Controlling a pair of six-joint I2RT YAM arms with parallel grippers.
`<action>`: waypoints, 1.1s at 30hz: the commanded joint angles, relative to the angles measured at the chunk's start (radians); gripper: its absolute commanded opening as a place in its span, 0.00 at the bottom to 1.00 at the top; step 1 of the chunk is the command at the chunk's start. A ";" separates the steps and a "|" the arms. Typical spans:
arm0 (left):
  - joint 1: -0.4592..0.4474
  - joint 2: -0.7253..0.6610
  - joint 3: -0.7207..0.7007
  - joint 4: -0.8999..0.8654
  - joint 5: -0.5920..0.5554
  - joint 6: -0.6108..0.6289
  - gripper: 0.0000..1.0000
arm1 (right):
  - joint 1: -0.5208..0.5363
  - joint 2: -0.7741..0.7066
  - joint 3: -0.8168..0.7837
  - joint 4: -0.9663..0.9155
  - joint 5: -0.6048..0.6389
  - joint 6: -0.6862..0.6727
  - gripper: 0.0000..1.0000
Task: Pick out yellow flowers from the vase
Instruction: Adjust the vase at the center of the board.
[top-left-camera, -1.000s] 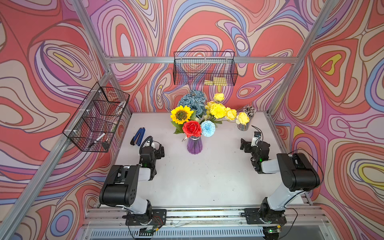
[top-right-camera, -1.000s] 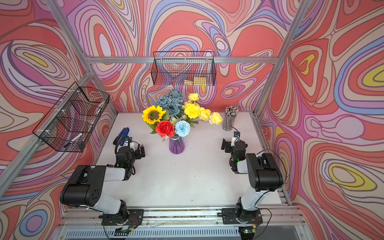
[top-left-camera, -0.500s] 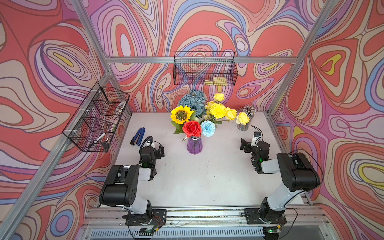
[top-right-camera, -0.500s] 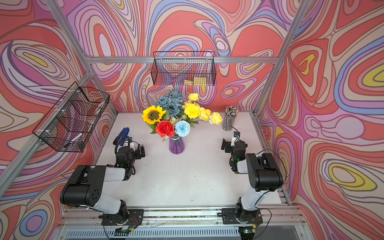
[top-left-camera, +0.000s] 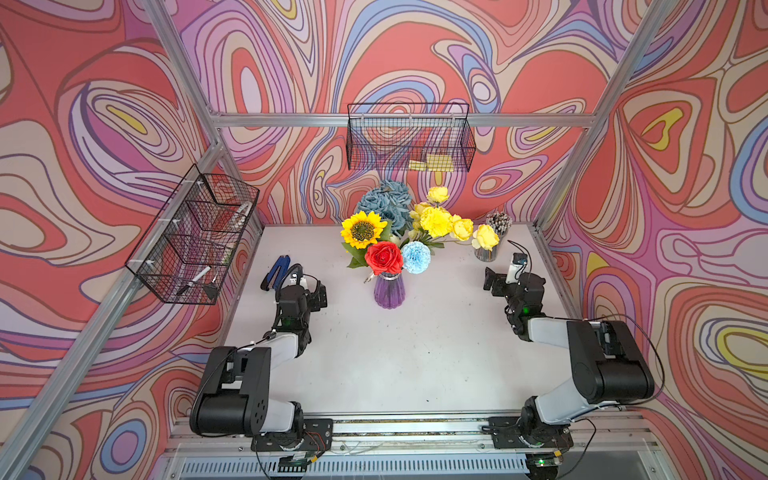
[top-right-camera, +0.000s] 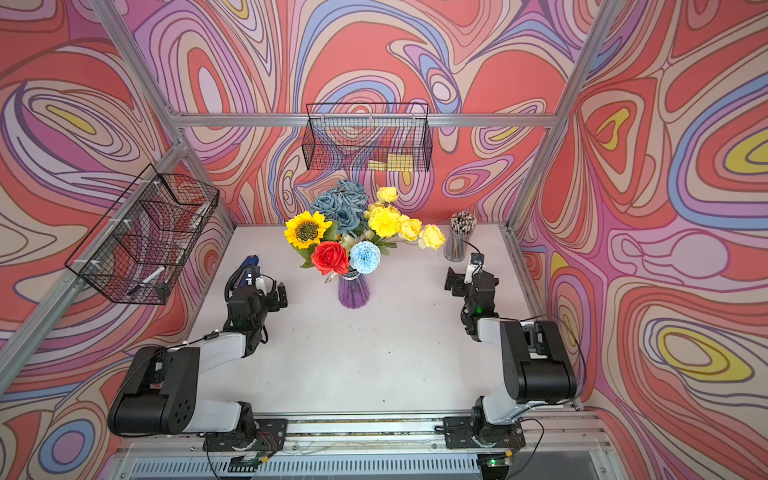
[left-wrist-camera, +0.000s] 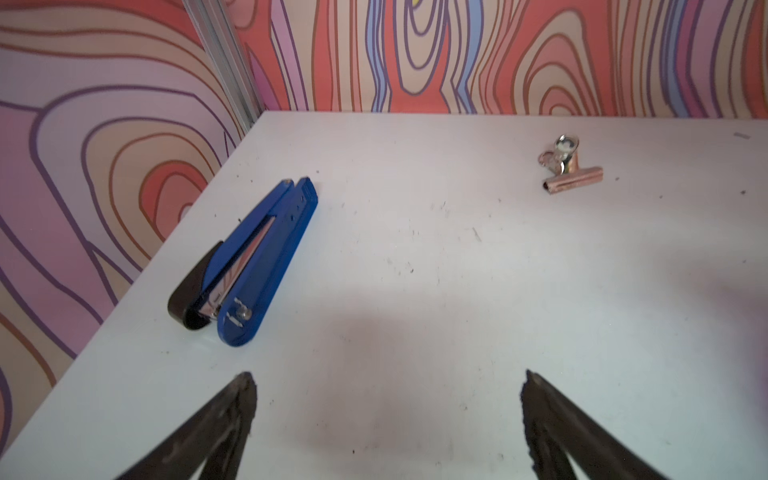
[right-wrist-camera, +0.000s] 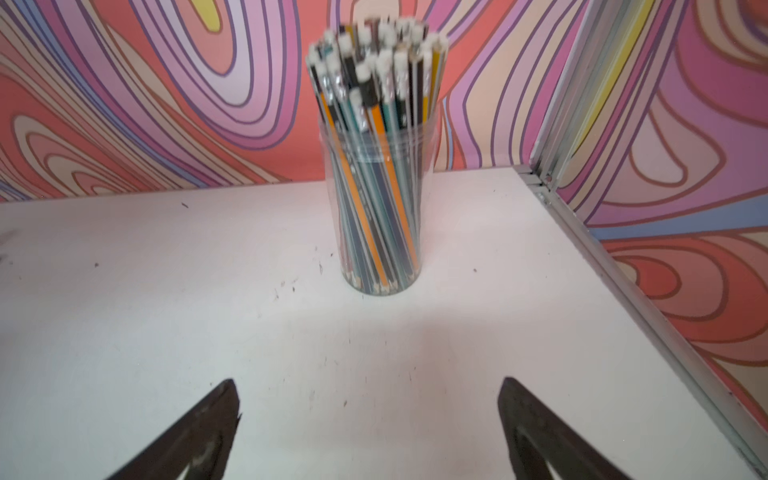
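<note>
top views: both arms wait wide open, no yellow flower is out yet

in both top views the small ribbed purple glass vase (top-left-camera: 388, 291) stands on the white table (top-left-camera: 395, 365), a little toward 12 o'clock from the centre. all yellow flowers (top-right-camera: 384, 221) are in it. the dark-centred sunflower (top-left-camera: 363, 229) leans to 10 o'clock. the ruffled yellow carnation (top-left-camera: 435, 221) and the spray of yellow roses (top-left-camera: 485, 237) spread to 1 and 2 o'clock, above the red rose (top-left-camera: 384, 257).

the left gripper (left-wrist-camera: 386, 384) rests at 9 o'clock of the vase, with jaws wide and holding nothing. it faces the long blue stapler (left-wrist-camera: 253, 266) and a copper-coloured metal clip (left-wrist-camera: 569, 170). the right gripper (right-wrist-camera: 370, 388) is at 3 o'clock of the vase, also wide and empty. i think they sit low at the sides so the bouquet is free to reach, and open so a thin stem can go between the fingers.

compared with the earlier frames only the arms have changed, both grippers a little higher: vase and blooms are in the same places. the task seems not started.
</note>
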 joint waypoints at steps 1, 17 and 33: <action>-0.004 -0.108 0.052 -0.214 0.042 -0.067 1.00 | 0.004 -0.105 0.054 -0.183 -0.064 0.061 0.96; -0.043 -0.396 0.013 -0.246 0.598 -0.546 1.00 | 0.217 -0.256 -0.019 0.129 -0.446 0.419 0.80; -0.226 -0.221 0.111 -0.040 0.554 -0.679 1.00 | 0.351 0.375 0.234 0.804 -0.599 0.728 0.63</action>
